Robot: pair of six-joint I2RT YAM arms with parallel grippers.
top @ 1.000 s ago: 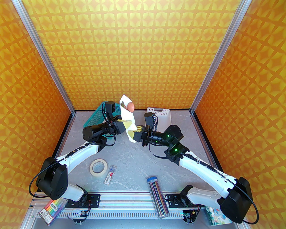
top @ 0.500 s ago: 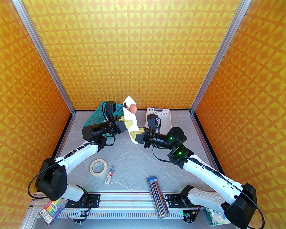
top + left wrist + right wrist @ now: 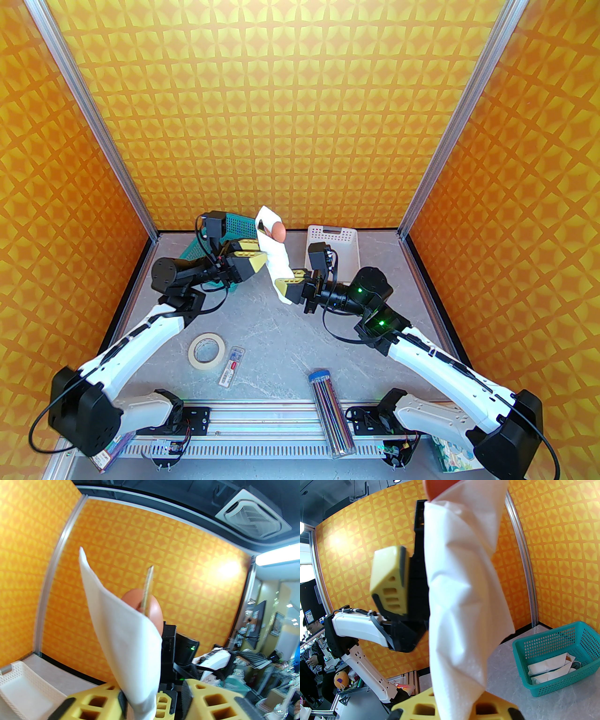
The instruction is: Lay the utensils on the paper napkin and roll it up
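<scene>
The paper napkin [image 3: 276, 262] is rolled into a white tube around the utensils and hangs tilted above the table's far middle. A reddish-brown spoon bowl [image 3: 278, 231] and a dark knife tip [image 3: 261, 228] stick out of its top end; the rest is wrapped inside. My right gripper [image 3: 283, 284] is shut on the tube's lower end, seen as white folds [image 3: 461, 597] rising from its fingers [image 3: 417, 708]. My left gripper [image 3: 260, 253] stands open just left of the tube. In the left wrist view the napkin [image 3: 126, 632] leans against one finger [image 3: 93, 702], with a gap to the other.
A teal basket [image 3: 557, 653] holding rolled white bundles sits behind the left arm. The white slotted tray [image 3: 344, 239] is at the back right. Near the front lie a tape roll [image 3: 206, 351], a small box [image 3: 232, 365] and a pencil tube [image 3: 330, 412].
My left gripper let go of the roll, opened and drew back to the left. The right gripper kept its hold on the lower end and shifted slightly right.
</scene>
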